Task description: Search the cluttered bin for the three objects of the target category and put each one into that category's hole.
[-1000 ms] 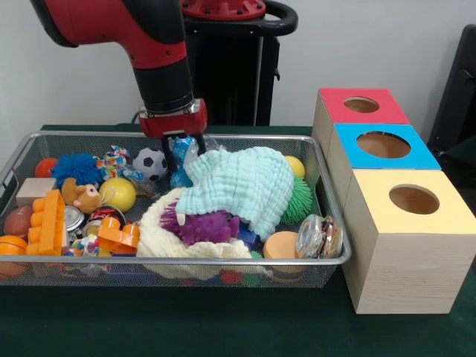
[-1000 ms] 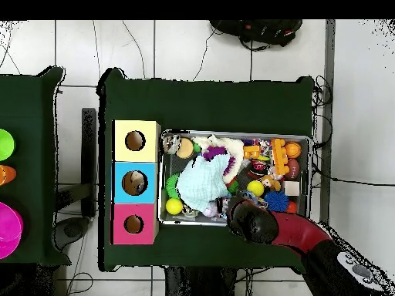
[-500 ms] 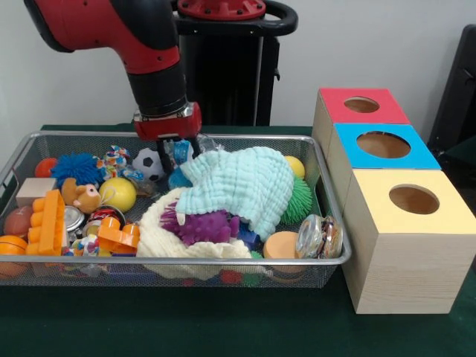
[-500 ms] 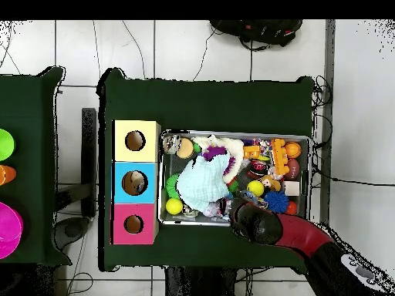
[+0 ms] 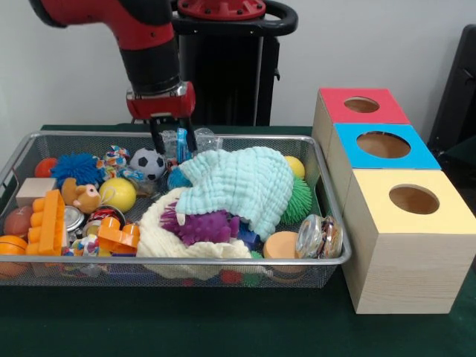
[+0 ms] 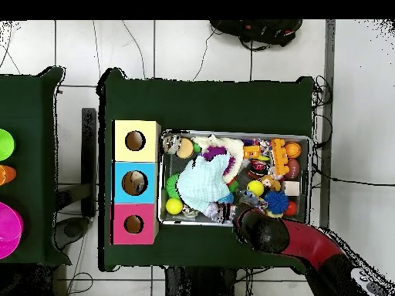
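The cluttered bin (image 5: 327, 262) is set on the green bench (image 5: 223, 327), at nine o'clock from the three wooden boxes (image 5: 405, 245). The gripper (image 5: 172, 141) is held above the bin's far rim, open around a blue-labelled plastic bottle (image 5: 182, 140), beside the soccer ball (image 5: 148, 162) at seven o'clock.
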You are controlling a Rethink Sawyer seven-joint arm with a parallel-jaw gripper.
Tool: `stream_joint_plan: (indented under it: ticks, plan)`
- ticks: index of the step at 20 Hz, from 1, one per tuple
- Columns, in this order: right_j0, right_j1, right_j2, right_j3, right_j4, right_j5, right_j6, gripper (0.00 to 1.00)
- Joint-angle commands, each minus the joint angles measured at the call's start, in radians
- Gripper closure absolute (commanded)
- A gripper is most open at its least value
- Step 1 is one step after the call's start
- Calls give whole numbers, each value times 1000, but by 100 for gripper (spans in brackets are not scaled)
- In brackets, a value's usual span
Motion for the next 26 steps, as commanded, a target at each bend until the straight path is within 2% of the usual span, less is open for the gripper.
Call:
stream_joint_plan:
  ticks: [1, 10, 17, 21, 26]
  plan:
    - [77, -232, -14, 77, 103, 297, 73, 0]
    - [31, -176, 9, 70, 82, 249, 42, 0]
    - [21, -177, 7, 83, 60, 216, 42, 0]
    - [32, -54, -19, -3, -11, 133, 33, 0]
    - [64, -48, -42, 8, -25, 69, 77, 0]
